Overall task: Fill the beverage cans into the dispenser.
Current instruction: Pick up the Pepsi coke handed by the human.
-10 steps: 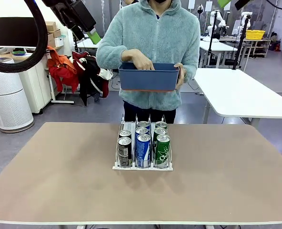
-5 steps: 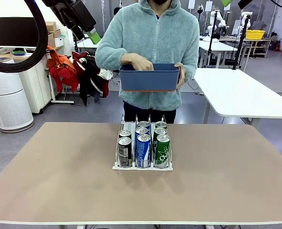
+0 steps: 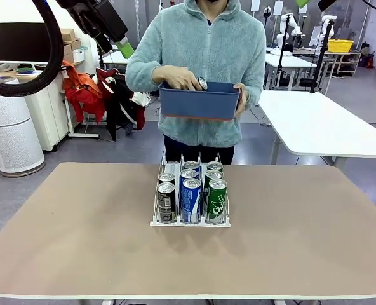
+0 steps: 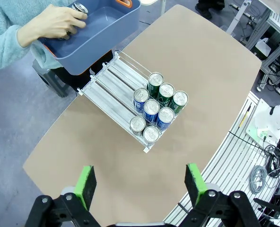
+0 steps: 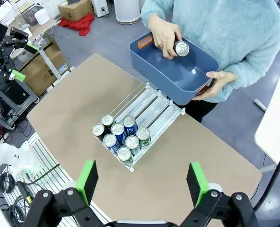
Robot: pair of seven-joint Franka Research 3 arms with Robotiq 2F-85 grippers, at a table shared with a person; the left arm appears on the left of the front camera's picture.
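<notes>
Green can point(image 3: 217, 201), blue tub point(image 3: 197, 108), tan table point(image 3: 296, 241)

No legible print on the cans point(image 3: 191, 198)

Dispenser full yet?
Not full. The dispenser's far half is bare rail; eight cans cluster at its near end, two in one lane, three in each other.

The table point(image 3: 80, 241) lies bare on both sides of the dispenser point(image 3: 189, 223) and on its robot side, leaving wide room to pass there. Eight cans point(image 3: 192, 197) stand packed together at the dispenser's robot-side end. The far stretch of its three lanes is open from above, fenced by thin wire rails point(image 3: 181, 160). Beyond the dispenser's far end a person holds a blue tub point(image 3: 199, 105) in the air, one hand point(image 3: 180, 78) in it around a single can point(image 3: 202, 83).
</notes>
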